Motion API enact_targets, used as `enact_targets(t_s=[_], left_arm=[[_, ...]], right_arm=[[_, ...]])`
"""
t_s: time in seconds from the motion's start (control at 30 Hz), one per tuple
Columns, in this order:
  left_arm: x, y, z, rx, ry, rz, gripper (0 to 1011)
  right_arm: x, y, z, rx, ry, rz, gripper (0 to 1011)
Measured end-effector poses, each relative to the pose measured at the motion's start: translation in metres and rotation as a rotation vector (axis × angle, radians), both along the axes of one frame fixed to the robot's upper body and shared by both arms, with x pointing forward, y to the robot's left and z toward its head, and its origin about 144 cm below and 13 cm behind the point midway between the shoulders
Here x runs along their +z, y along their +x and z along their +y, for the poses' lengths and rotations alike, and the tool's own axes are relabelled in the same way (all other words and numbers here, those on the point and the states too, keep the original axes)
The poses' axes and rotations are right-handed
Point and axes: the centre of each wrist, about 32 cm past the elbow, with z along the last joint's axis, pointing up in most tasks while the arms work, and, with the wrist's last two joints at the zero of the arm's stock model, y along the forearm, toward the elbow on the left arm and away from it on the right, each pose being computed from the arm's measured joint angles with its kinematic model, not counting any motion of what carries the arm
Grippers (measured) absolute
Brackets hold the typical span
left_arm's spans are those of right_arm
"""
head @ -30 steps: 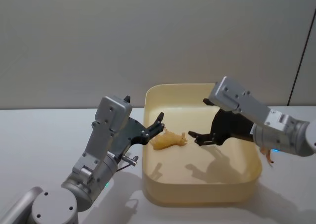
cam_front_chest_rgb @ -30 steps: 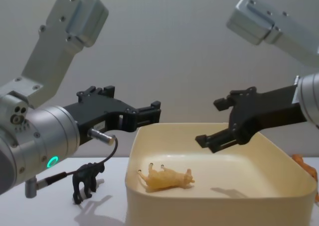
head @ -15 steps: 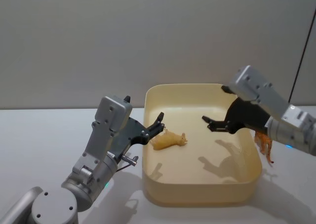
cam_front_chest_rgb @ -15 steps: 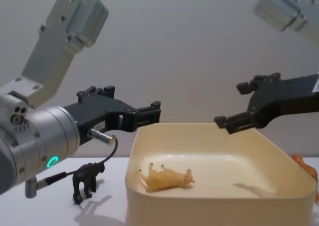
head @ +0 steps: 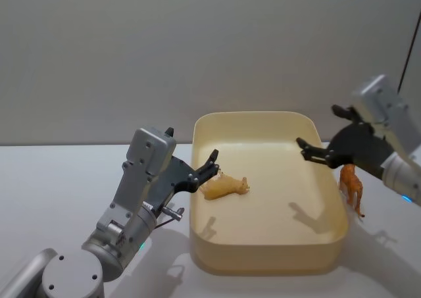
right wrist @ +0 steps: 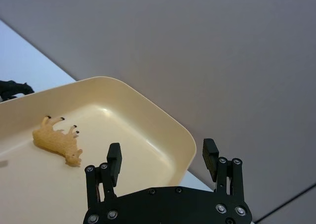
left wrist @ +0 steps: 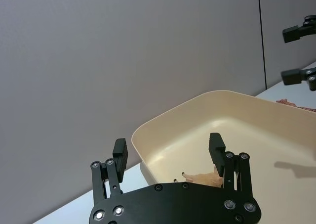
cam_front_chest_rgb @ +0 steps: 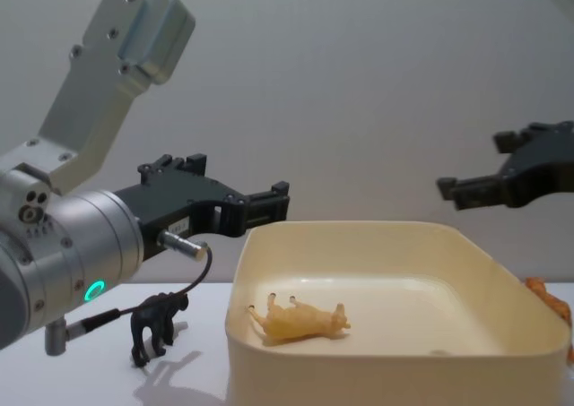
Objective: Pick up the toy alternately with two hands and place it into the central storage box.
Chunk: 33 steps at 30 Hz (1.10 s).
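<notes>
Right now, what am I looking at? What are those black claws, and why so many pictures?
This is a robot with two arms, each ending in a black claw called a gripper. One picture comes from a camera on the robot's head, one from its chest, one from each wrist. On the white table stands a cream-yellow tub with a pale yellow toy animal lying on its side inside. A black toy animal stands left of the tub, an orange toy animal to its right. The left gripper hovers by the tub's left rim; the right gripper hovers above its right side. Both are open and hold nothing.
</notes>
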Motion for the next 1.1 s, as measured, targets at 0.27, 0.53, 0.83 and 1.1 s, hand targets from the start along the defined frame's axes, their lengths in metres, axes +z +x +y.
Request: enact_targets(t_s=[0.27, 0.53, 0.83, 1.1], left_arm=[[0.0, 0.0, 0.0, 0.0, 0.0, 0.0, 1001], [0.0, 0.0, 0.0, 0.0, 0.0, 0.0, 1001], [0.0, 0.0, 0.0, 0.0, 0.0, 0.0, 1001], [0.0, 0.0, 0.0, 0.0, 0.0, 0.0, 1001]], right_arm=[[-0.01, -0.016, -0.015, -0.125, 0.12, 0.015, 1001], [-0.023, -0.033, -0.029, -0.247, 0.224, 0.043, 1001], [-0.042, -0.052, -0.046, -0.391, 0.338, 0.124, 1001], [-0.056, -0.061, -0.053, -0.459, 0.388, 0.221, 1001]])
